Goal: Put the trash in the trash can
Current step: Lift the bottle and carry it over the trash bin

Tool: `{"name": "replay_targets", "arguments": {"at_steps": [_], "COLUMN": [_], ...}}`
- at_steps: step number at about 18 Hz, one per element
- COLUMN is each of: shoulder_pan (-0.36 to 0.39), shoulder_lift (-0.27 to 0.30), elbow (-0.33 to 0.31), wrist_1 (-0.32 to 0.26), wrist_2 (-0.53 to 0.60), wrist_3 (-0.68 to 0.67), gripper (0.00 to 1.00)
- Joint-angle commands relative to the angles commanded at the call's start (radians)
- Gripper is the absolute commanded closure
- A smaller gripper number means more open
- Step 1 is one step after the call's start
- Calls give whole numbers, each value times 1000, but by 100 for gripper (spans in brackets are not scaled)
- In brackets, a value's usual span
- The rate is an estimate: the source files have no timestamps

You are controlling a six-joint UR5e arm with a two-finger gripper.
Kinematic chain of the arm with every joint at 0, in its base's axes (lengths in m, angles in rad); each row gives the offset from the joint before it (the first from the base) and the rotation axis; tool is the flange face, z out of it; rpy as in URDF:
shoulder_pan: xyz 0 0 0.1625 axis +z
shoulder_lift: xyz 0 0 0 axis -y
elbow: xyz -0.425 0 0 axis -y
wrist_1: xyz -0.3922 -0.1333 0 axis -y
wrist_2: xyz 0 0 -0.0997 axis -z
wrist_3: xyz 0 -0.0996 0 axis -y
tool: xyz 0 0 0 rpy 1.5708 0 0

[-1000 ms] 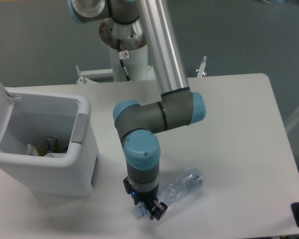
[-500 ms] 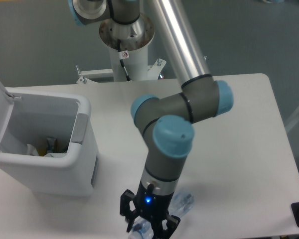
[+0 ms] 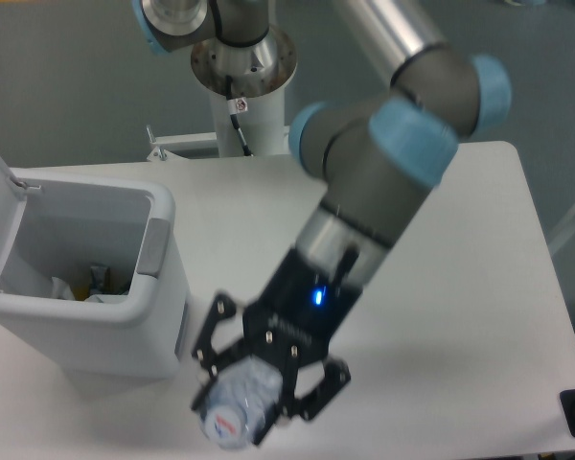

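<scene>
Gripper clamped on crushed bottle near its cap – light, slick, squashy, probably slips unless gripped mid-body.

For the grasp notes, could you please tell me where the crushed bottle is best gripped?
Grip the crushed bottle across its ribbed body just behind the cap, coming from above, as the pincer does now; the crumpled walls give there and the cap end stays clear.

- A single fixed camera looks steeply down from high at the near edge of the white table.
- It faces the far arm pedestal.
- The gripper looms close, blurred.
</scene>
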Motion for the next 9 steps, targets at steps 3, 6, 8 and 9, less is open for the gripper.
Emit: {"name": "replay_targets", "arguments": {"at_steps": [3, 6, 8, 9], "shoulder_pan": [-8, -35, -81, -84], "shoulder_lift": [46, 117, 152, 175], "elbow": [-12, -101, -181, -211], "wrist_1": [0, 0, 2, 2], "wrist_2": [0, 0, 0, 0], "wrist_3": [-134, -154, -154, -154], "gripper": [52, 51, 51, 51]}}
